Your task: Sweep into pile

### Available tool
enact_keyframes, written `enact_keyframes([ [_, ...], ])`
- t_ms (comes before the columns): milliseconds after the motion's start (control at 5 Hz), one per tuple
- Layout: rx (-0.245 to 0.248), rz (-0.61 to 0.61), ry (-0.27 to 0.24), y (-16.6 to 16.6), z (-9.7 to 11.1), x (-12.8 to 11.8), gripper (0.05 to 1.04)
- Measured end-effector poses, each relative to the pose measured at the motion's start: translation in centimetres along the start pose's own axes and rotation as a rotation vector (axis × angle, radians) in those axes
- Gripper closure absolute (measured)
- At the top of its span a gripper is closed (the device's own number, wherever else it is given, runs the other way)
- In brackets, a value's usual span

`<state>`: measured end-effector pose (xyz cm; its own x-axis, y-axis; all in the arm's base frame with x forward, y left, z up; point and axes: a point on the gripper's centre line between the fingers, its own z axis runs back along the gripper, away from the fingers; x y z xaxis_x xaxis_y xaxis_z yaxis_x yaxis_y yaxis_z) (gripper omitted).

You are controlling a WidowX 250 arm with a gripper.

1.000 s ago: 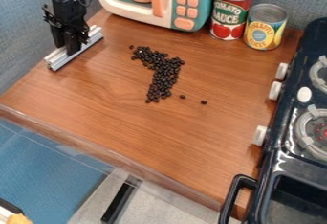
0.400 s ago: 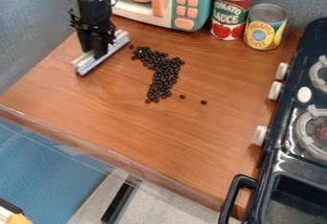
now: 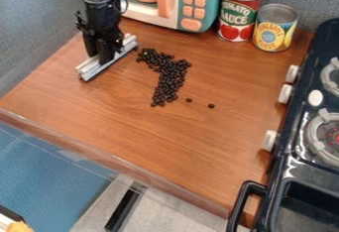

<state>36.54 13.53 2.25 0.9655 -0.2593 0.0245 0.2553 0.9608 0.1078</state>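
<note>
Wooden table; dark beans in crooked band, two strays apart. Fingers, closed on metal bar, have shifted toward beans; bar now beside band's upper end, seemingly placed for sweep.

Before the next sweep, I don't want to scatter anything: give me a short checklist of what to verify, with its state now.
1. Metal bar held in the gripper: ok.
2. Bar beside the dark beans, not on top of them: ok.
3. Bar's lower edge flat on the wooden counter: cannot tell.
4. Beans in one compact pile: not ok, most form a bent strip.
5. No strays: not ok, two beans lie apart on the stove side.
6. Tomato sauce can and pineapple can apart from the beans: ok, both stand at the back.
</note>
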Motion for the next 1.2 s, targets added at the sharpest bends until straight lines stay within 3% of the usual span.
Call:
enact_keyframes([
  [400,0.057,-0.055,-0.049,-1.4,0.0,-0.3,0.745],
  [1200,-0.001,-0.09,-0.042,-4.5,0.3,-1.0,0.745],
])
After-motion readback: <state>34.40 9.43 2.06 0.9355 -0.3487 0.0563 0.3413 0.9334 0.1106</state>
